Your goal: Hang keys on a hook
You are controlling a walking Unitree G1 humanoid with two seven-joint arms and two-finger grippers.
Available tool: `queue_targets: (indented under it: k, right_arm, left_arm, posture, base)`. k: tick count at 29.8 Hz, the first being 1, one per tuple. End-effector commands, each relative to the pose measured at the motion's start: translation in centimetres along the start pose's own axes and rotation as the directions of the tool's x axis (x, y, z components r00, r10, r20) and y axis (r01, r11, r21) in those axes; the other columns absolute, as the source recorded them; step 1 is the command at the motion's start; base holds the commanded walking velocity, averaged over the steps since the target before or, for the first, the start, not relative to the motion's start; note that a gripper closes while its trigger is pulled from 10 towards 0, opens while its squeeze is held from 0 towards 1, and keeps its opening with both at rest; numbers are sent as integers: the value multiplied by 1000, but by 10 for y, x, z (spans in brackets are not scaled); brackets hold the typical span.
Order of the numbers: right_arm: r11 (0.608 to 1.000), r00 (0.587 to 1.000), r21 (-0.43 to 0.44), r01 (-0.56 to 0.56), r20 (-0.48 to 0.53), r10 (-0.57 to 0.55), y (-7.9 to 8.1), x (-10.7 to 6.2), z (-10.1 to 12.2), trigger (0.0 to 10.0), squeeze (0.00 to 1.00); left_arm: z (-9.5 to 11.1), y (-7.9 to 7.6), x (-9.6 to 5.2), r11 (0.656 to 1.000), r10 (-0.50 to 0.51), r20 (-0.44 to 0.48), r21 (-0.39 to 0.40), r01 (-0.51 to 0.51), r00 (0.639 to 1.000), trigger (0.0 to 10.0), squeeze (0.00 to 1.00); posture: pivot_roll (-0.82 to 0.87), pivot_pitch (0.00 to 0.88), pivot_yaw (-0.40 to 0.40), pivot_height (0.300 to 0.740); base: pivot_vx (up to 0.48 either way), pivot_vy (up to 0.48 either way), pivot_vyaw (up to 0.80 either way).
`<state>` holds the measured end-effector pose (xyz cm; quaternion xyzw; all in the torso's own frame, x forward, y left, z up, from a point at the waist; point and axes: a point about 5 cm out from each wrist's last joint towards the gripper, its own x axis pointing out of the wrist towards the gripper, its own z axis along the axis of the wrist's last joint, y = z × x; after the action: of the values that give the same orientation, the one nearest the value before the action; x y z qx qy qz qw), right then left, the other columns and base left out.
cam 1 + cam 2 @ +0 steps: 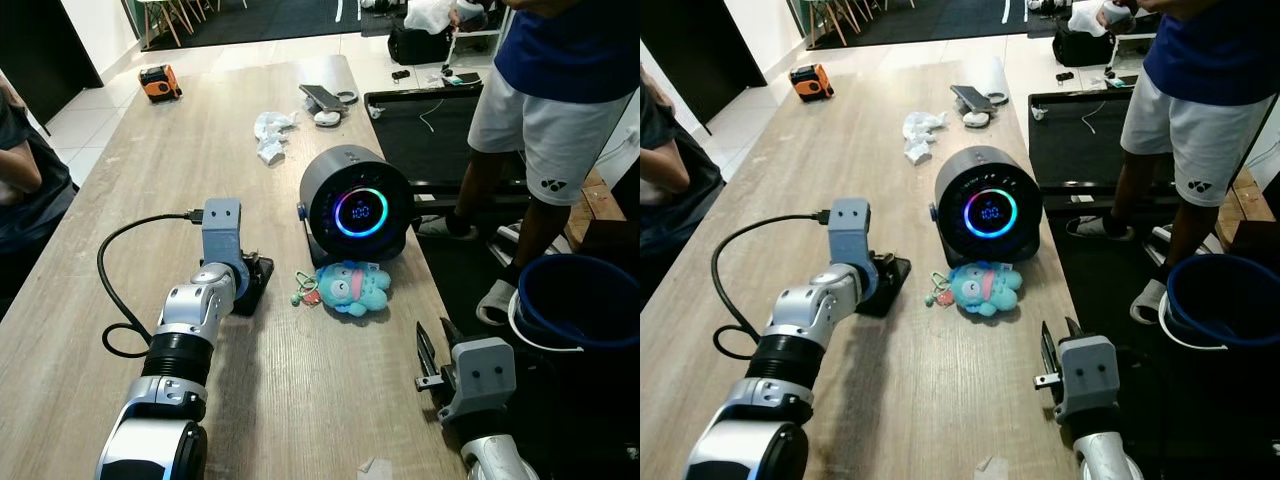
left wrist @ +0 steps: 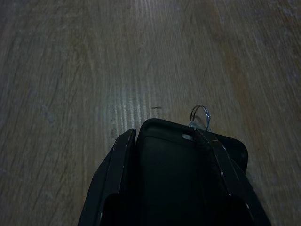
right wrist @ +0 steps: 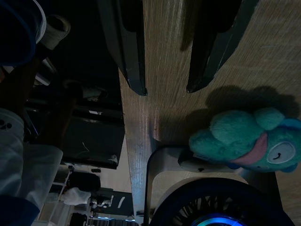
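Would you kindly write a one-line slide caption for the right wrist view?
Right gripper, fingers open, is down at the wooden table near a teal plush keychain beside a round black device.

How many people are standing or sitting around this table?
2. One person in white shorts stands beside the table's right side; another person is at its left edge, mostly cut off. Others may be out of frame.

table (image 1: 150,190): pale wood grain, grey-brown streaks. round speaker (image 1: 355,205): dark grey body, glowing ring shading from blue to magenta around blue digits. plush toy (image 1: 355,288): teal with a pink patch. key ring (image 2: 200,117): silver. left gripper (image 1: 255,278): black fingers on a silver arm with a grey-blue wrist block. tape measure (image 1: 160,82): orange and black. bucket (image 1: 580,300): dark blue, white handle. person's shirt (image 1: 570,50): navy; shorts (image 1: 545,130): white.
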<state>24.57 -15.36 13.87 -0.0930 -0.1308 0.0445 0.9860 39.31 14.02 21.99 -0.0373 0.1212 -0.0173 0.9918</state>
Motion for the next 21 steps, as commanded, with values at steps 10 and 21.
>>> queue_targets:
  k: [10, 21]
  right_arm:
    - [999, 989, 21, -28, -146, 31, 8, -13, -24, 10000, 0]
    - [999, 989, 24, -30, -146, 34, 9, -12, -25, 10000, 0]
  left_arm:
    - [1, -4, -5, 999, -22, 33, -33, 23, 999, 10000, 0]
    - [1, -25, -17, 984, -172, 23, -37, 173, 985, 10000, 0]
  posture:
    - [68, 348, 180, 740]
    - [71, 346, 181, 740]
  base:
    - [0, 0, 0]
    - [0, 0, 0]
